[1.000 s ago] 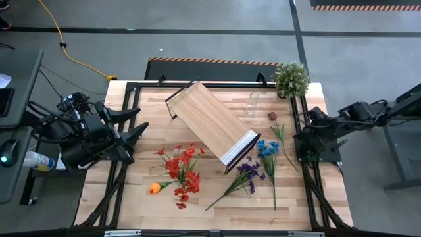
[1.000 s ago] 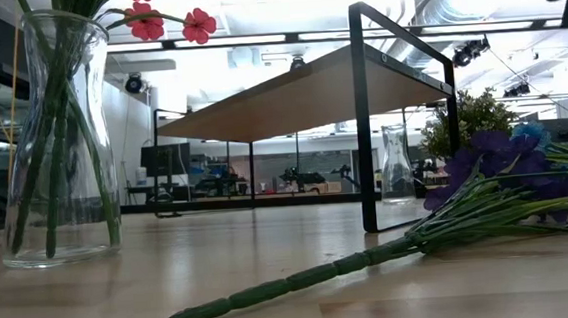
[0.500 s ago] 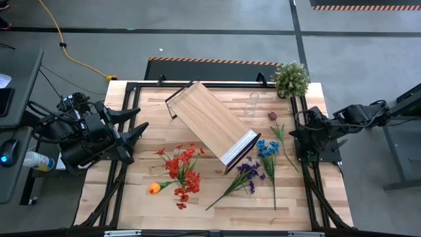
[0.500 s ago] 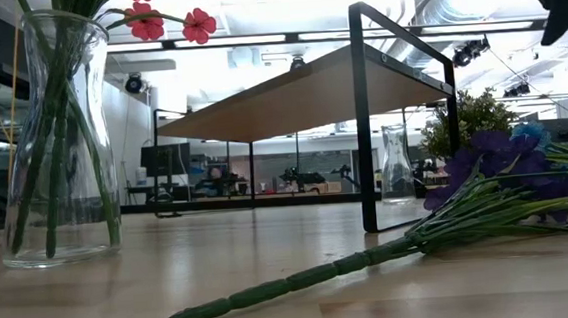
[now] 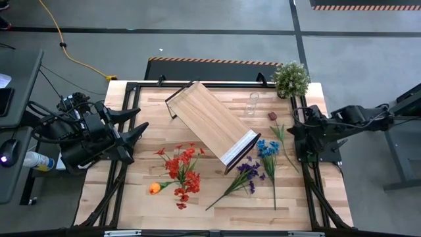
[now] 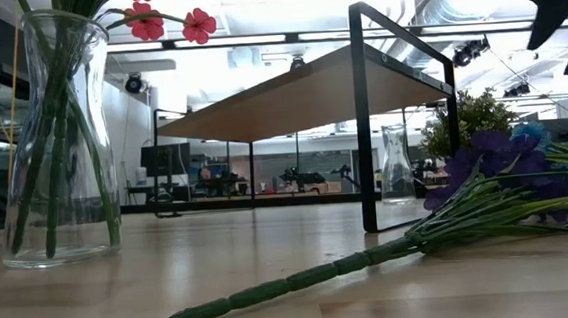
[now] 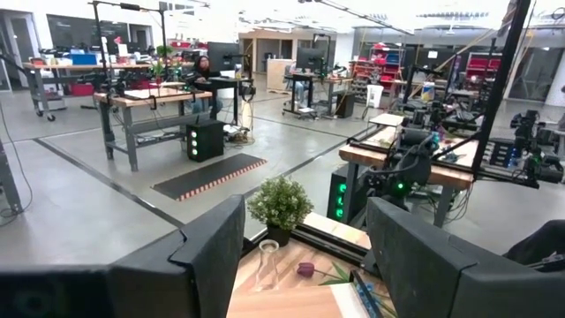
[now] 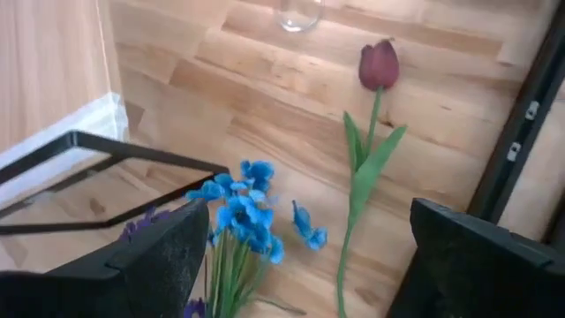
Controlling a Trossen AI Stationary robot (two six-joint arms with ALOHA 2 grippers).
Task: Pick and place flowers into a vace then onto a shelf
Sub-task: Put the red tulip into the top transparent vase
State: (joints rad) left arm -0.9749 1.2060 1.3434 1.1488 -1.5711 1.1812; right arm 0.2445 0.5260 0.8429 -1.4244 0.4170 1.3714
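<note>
Right gripper [image 5: 294,135], fingers spread wide and empty, is being advanced leftward since a second ago, over the desk [image 5: 145,174] toward the maroon flower [image 8: 378,64] and blue flowers [image 8: 240,208]. Left gripper [image 5: 138,131], part-open and empty, is being kept parked. Shelf [image 5: 210,122] is lying nearby.

In the low view the bunch in the vase [image 6: 54,135] loses its top to the edge, and the shelf [image 6: 300,96] hides the room behind.
</note>
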